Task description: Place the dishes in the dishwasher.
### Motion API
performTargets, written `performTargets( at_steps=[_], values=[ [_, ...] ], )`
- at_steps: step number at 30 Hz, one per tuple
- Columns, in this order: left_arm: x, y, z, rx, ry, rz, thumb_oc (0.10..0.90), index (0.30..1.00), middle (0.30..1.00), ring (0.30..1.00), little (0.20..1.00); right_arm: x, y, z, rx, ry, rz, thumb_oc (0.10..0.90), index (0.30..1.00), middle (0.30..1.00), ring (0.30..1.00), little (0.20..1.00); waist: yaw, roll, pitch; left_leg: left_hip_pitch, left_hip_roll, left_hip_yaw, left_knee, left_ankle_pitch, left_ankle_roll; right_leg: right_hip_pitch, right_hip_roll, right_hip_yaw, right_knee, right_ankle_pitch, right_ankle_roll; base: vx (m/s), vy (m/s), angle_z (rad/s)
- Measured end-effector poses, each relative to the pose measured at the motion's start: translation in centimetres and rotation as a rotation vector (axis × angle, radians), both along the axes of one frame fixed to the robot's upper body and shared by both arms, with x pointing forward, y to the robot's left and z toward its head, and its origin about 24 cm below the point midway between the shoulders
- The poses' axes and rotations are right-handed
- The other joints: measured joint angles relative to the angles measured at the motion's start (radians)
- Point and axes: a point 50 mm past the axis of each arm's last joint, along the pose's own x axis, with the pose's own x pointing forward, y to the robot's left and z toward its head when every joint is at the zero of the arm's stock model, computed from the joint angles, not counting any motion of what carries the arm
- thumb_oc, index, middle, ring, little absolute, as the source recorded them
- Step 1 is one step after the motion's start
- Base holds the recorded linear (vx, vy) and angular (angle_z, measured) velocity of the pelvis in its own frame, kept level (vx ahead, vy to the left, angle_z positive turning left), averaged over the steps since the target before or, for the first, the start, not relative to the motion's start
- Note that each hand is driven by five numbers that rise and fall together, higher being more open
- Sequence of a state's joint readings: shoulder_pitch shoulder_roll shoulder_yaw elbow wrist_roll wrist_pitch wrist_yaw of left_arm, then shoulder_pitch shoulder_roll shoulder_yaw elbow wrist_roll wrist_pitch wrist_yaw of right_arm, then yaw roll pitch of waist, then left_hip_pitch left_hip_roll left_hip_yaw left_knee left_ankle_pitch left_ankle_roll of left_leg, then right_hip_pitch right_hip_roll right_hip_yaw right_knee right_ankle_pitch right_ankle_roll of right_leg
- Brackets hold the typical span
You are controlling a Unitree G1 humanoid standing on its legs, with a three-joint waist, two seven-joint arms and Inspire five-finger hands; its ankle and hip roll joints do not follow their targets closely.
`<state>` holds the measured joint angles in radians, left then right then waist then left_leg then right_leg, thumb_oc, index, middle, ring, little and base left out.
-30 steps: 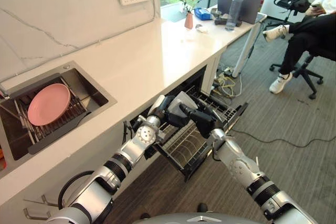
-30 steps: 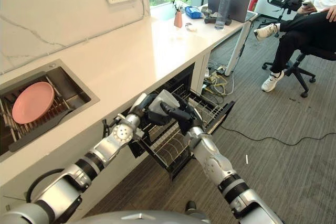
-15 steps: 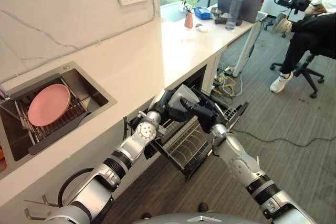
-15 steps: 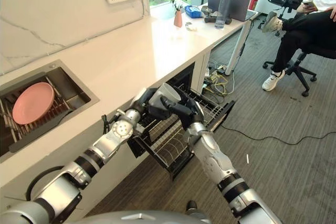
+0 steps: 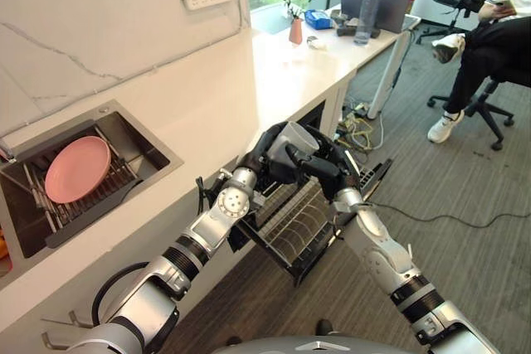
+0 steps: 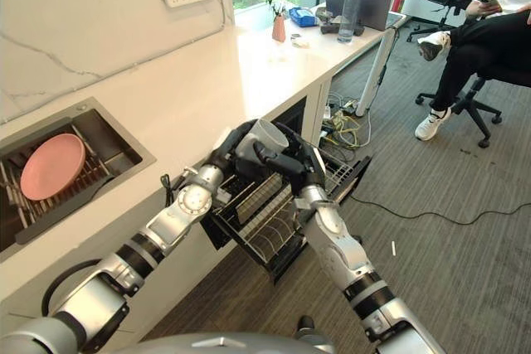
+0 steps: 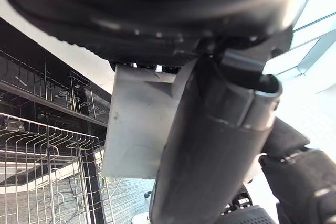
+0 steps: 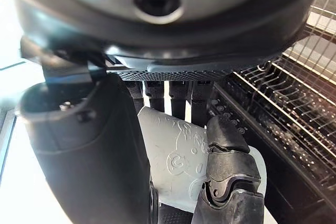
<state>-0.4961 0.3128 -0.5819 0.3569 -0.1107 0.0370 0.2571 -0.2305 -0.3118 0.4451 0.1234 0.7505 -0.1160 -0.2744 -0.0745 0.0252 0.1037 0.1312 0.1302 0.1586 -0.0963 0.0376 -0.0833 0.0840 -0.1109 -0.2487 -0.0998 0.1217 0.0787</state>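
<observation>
Left eye view: nearest, the dishwasher rack (image 5: 292, 230) stands pulled out below the counter edge. Just above it, the left hand (image 5: 270, 155) and right hand (image 5: 325, 170) both curl around a pale grey dish (image 5: 292, 140), which looks like a bowl or cup. It seems stiff, light, glazed and probably slippery and breakable, best held by rim and wall. Embossed marks on it cannot be read. Farther left, a pink plate (image 5: 77, 167) waits in the sink (image 5: 153, 148).
</observation>
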Motion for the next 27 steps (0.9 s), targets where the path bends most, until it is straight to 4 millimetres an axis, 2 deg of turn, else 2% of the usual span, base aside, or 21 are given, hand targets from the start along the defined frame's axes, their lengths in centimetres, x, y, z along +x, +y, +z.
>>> performTargets(
  at_steps=[6, 8, 18, 27],
  values=[
    [0.0, -0.1, 0.4, -0.017, -0.029, 0.011, 0.800, 0.900, 0.900, 0.900, 0.900, 0.1, -0.1, 1.1, -0.115, -0.089, -0.048, 0.400, 0.300, 0.300, 0.300, 0.300, -0.003, 0.001, 0.000, 0.005, 0.000, 0.000, 0.000, 0.000, 0.000, 0.004, 0.000, 0.000, 0.000, 0.000, 0.000, 0.00, 0.000, 0.00],
    [0.0, -0.2, 0.7, -0.034, -0.058, 0.017, 0.800, 0.900, 0.900, 0.900, 0.900, 0.0, 0.0, 2.1, -0.175, -0.152, -0.077, 0.400, 0.300, 0.300, 0.300, 0.300, -0.006, 0.002, -0.001, 0.006, 0.000, 0.000, 0.000, 0.000, 0.000, 0.005, 0.000, 0.000, 0.000, 0.000, 0.000, 0.00, 0.000, 0.00],
    [0.1, 0.0, 1.3, -0.046, -0.081, 0.025, 0.800, 0.900, 0.900, 0.900, 0.900, 0.0, 0.4, 2.2, -0.140, -0.148, -0.097, 0.400, 0.300, 0.300, 0.300, 0.300, -0.010, 0.003, -0.001, 0.007, 0.000, 0.000, 0.000, 0.000, 0.000, 0.007, 0.000, 0.000, 0.000, 0.000, 0.000, 0.00, 0.000, 0.00],
    [0.0, 0.4, 2.5, -0.043, -0.128, -0.002, 0.800, 0.900, 0.900, 0.900, 0.900, -0.1, 0.4, 3.0, -0.122, -0.176, -0.111, 0.400, 0.300, 0.300, 0.300, 0.300, -0.007, 0.004, -0.001, 0.008, 0.000, -0.002, 0.000, 0.000, 0.000, 0.009, 0.000, -0.001, 0.000, 0.000, 0.000, 0.00, 0.000, 0.00]
  ],
)
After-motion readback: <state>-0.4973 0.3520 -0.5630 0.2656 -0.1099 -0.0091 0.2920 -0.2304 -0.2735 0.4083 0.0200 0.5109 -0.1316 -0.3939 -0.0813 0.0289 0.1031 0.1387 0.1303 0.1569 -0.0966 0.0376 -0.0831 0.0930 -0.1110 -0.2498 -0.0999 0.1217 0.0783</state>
